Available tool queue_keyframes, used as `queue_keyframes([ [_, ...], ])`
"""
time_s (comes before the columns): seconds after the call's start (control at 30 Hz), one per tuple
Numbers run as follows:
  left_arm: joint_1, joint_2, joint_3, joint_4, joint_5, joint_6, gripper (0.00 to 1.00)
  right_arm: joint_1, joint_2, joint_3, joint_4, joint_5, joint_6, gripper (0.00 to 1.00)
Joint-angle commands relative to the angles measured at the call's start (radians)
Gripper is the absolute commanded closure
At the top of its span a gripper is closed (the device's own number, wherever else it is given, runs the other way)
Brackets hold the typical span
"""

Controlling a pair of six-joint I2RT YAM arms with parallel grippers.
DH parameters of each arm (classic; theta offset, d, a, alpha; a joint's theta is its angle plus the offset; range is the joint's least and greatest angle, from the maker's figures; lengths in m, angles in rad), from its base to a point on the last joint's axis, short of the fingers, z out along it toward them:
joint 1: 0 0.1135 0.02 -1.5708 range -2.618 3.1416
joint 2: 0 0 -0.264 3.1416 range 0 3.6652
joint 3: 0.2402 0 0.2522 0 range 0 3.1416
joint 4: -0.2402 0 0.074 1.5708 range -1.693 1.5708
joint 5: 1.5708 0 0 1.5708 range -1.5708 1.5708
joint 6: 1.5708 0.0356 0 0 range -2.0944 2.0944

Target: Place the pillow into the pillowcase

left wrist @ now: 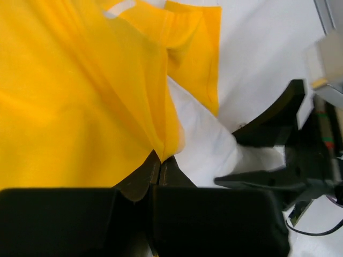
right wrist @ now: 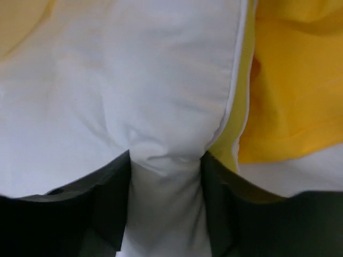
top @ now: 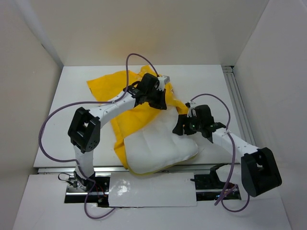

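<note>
Pinching pillowcase (left wrist: 80, 107) w/ left hand (left wrist: 159, 170), right hand (right wrist: 165, 195) pinching pillow (right wrist: 134, 80) fold, pillow partly covered by pillowcase.

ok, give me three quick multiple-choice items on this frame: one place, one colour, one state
1. Where is the uncovered end of the pillow?
A) toward the near edge of the table
B) against the far wall
C) hanging off the right side

2. What colour is the pillowcase?
A) blue
B) yellow
C) green

3. What is the right gripper doing?
A) open over a bare surface
B) shut on the pillowcase
C) shut on the pillow

Answers:
1 A, the white end sticks out of the case on the near side in the top view.
2 B, bright yellow in every view.
3 C, white fabric is bunched in its grip in the right wrist view.
</note>
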Motion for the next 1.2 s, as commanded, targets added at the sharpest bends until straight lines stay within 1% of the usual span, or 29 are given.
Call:
queue_keyframes([
  [0.0,-0.024,-0.087,0.029,0.012,0.034,0.035,1.0,0.034,0.022,-0.011,0.177,-0.063,-0.035,0.48],
  [0.03,-0.024,-0.103,0.029,0.012,0.034,0.047,1.0,0.047,0.022,0.021,0.196,-0.063,-0.044,0.99],
  [0.07,-0.035,-0.103,0.043,0.0,0.018,0.047,1.0,0.057,0.022,0.042,0.205,-0.063,-0.044,1.0],
  [0.13,-0.045,-0.132,0.081,-0.026,-0.022,0.057,1.0,0.067,-0.042,0.096,0.245,-0.035,-0.044,1.0],
  [0.2,-0.045,-0.141,0.147,-0.069,-0.044,0.058,1.0,0.089,-0.139,0.131,0.305,-0.021,-0.032,1.0],
  [0.27,-0.045,-0.152,0.192,-0.097,-0.044,0.058,1.0,0.098,-0.226,0.14,0.349,-0.012,-0.023,1.0],
  [0.33,-0.059,-0.176,0.235,-0.106,-0.044,0.058,1.0,0.107,-0.265,0.165,0.398,-0.012,-0.023,1.0],
  [0.43,-0.1,-0.19,0.296,-0.131,-0.059,0.08,1.0,0.117,-0.297,0.165,0.481,0.0,-0.023,1.0],
  [0.47,-0.134,-0.205,0.313,-0.146,-0.07,0.09,1.0,0.117,-0.297,0.153,0.512,-0.009,-0.023,1.0],
  [0.53,-0.16,-0.219,0.358,-0.17,-0.07,0.113,1.0,0.127,-0.297,0.136,0.619,-0.009,-0.015,1.0],
  [0.67,-0.219,-0.255,0.431,-0.221,-0.024,0.122,1.0,0.14,-0.262,0.105,0.757,0.022,-0.016,1.0],
  [0.7,-0.249,-0.255,0.44,-0.221,-0.024,0.122,1.0,0.152,-0.262,0.093,0.843,0.032,-0.016,1.0],
  [0.8,-0.311,-0.279,0.451,-0.261,-0.059,0.122,1.0,0.175,-0.262,0.093,0.886,0.135,-0.016,1.0],
  [0.83,-0.321,-0.3,0.422,-0.261,-0.082,0.099,1.0,0.175,-0.262,0.093,0.886,0.199,-0.03,1.0],
  [0.87,-0.322,-0.316,0.387,-0.261,-0.116,0.099,1.0,0.175,-0.262,0.093,0.903,0.224,-0.03,1.0],
  [0.93,-0.331,-0.347,0.289,-0.194,-0.146,0.061,1.0,0.175,-0.262,0.078,0.949,0.248,-0.02,1.0],
  [0.97,-0.331,-0.357,0.193,-0.178,-0.185,0.033,1.0,0.175,-0.274,0.078,0.949,0.258,0.002,1.0],
  [1.0,-0.331,-0.357,0.154,-0.178,-0.202,0.016,1.0,0.175,-0.274,0.067,0.949,0.258,0.002,1.0],
  [1.03,-0.331,-0.357,0.094,-0.168,-0.211,-0.007,1.0,0.175,-0.274,0.077,0.899,0.302,0.011,1.0],
  [1.1,-0.331,-0.357,0.045,-0.155,-0.19,-0.018,1.0,0.175,-0.274,0.078,0.868,0.351,0.011,1.0],
  [1.17,-0.331,-0.357,-0.021,-0.108,-0.13,-0.047,1.0,0.175,-0.274,0.052,0.854,0.431,0.02,1.0],
])
